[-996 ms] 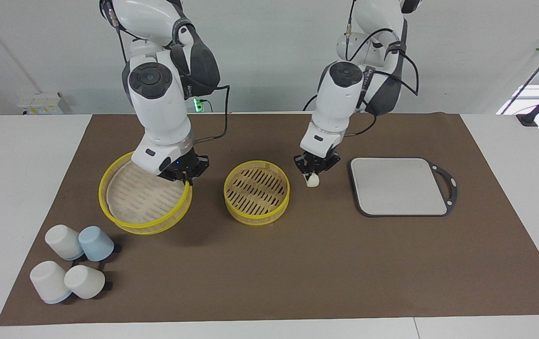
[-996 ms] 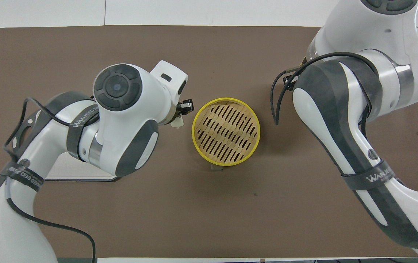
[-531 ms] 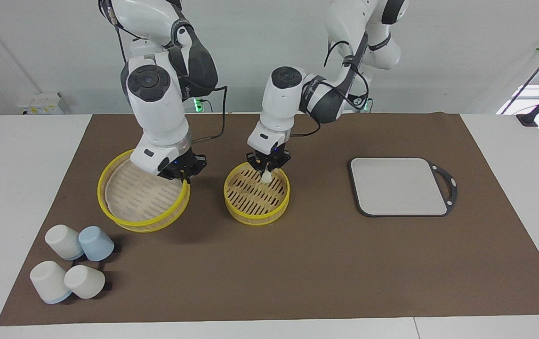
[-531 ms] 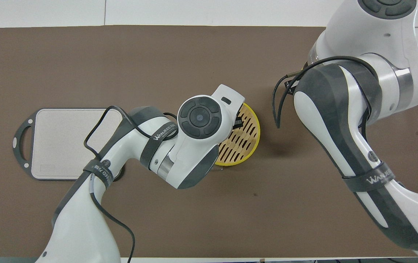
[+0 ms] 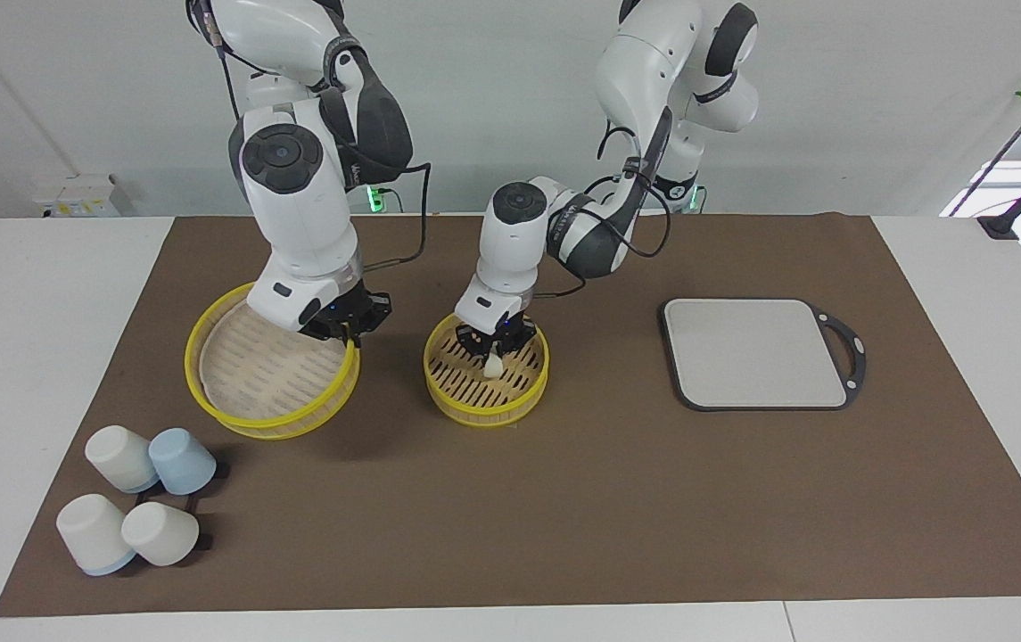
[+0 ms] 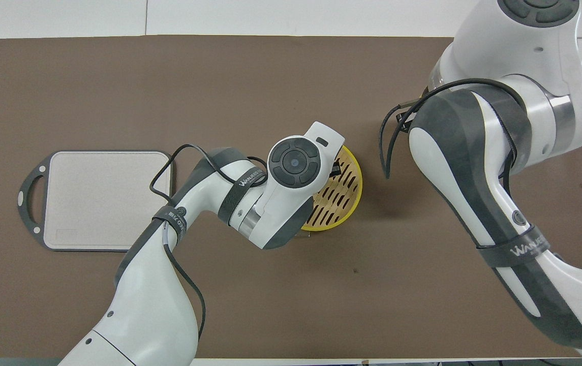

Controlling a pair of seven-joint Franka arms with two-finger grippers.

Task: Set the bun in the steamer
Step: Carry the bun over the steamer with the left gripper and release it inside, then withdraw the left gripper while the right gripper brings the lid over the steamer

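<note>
Bun (image 5: 494, 365) inside steamer (image 5: 528, 396)

The steamer (image 5: 486, 370) sits mid-table between a tray (image 5: 753, 353) and its raised lid (image 5: 271, 374), cups (image 5: 137, 506) beside.

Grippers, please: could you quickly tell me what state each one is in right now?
Left gripper: closed on the bun, inside the steamer.
Right gripper: closed on the lid.

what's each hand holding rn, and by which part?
Left hand: bun, by its top, down in steamer. Right hand: steamer lid, by its yellow rim.
</note>
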